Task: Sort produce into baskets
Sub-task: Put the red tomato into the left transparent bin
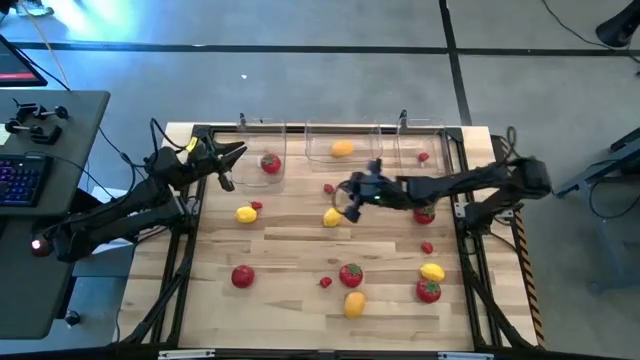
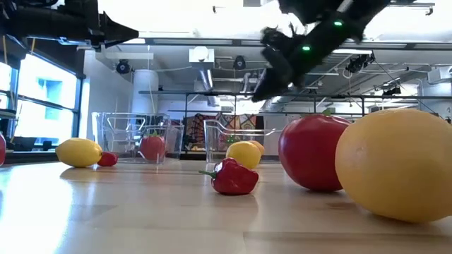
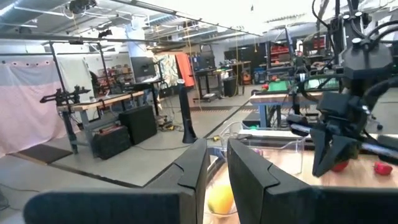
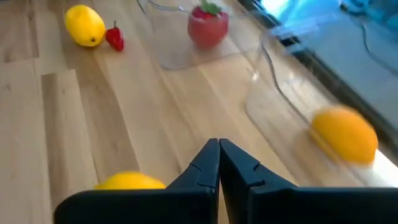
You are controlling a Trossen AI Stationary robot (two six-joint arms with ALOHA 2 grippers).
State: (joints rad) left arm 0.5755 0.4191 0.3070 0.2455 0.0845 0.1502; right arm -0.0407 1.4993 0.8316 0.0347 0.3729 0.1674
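Three clear bins stand along the table's far edge. The left bin (image 1: 262, 150) holds a red tomato (image 1: 270, 163), the middle bin (image 1: 340, 140) an orange citrus (image 1: 342, 148), the right bin (image 1: 425, 140) a small red pepper (image 1: 424, 156). My left gripper (image 1: 235, 154) hovers by the left bin's left side, open by a narrow gap (image 3: 217, 171) and empty. My right gripper (image 1: 350, 192) is shut (image 4: 219, 152) and empty. It hangs above the table (image 2: 272, 70), just on the far side of a yellow citrus (image 1: 333, 217) that lies on the wood (image 4: 127, 180).
Loose produce lies over the table: a yellow citrus (image 1: 245, 214) with a small red pepper, tomatoes (image 1: 242, 276) (image 1: 350, 274) (image 1: 428, 291) (image 1: 424, 213), citrus (image 1: 355, 303) (image 1: 432, 271) and small red peppers. A desk with a keyboard (image 1: 25, 180) stands off the left edge.
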